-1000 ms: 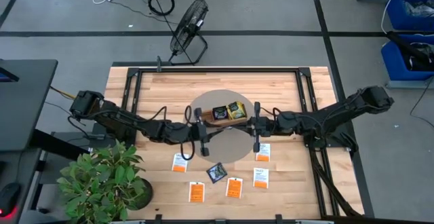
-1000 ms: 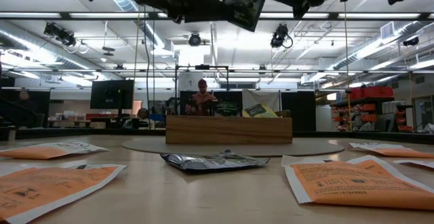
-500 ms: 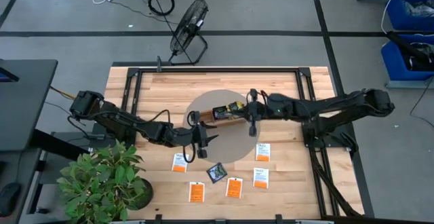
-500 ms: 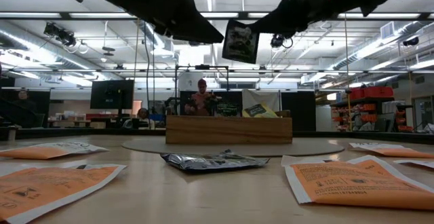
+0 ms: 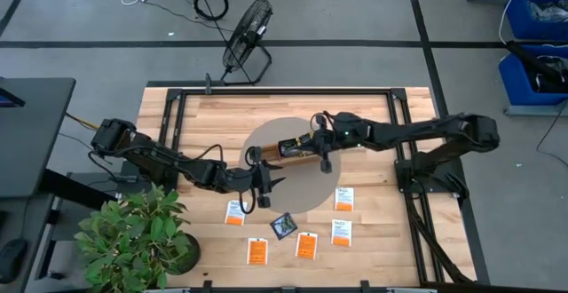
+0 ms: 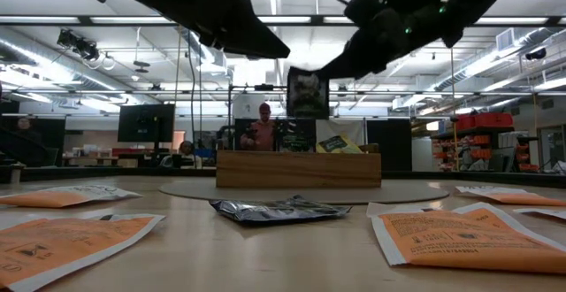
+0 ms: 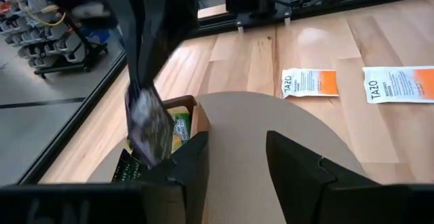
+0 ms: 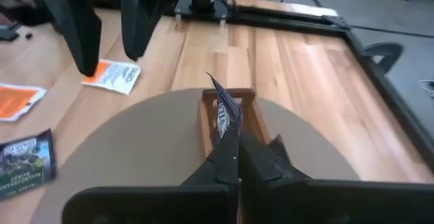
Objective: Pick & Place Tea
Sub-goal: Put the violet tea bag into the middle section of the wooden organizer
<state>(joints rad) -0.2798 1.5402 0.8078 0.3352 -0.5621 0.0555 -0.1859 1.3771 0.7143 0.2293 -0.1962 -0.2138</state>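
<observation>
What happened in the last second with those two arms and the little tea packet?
The right pincer, shut on a dark tea packet, carried it from mid-table down toward the wooden tray. The left pincer opened, staying near the mat's edge. Packets on the table stayed put.

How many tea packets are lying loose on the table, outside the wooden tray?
6, all lying flat: three white-and-orange packets, two orange packets and one dark packet. More could be hidden under the arms.

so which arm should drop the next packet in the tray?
Right. Its tool is shut on a dark packet hanging over the wooden tray. The left tool is open, empty and short of the tray.
</observation>
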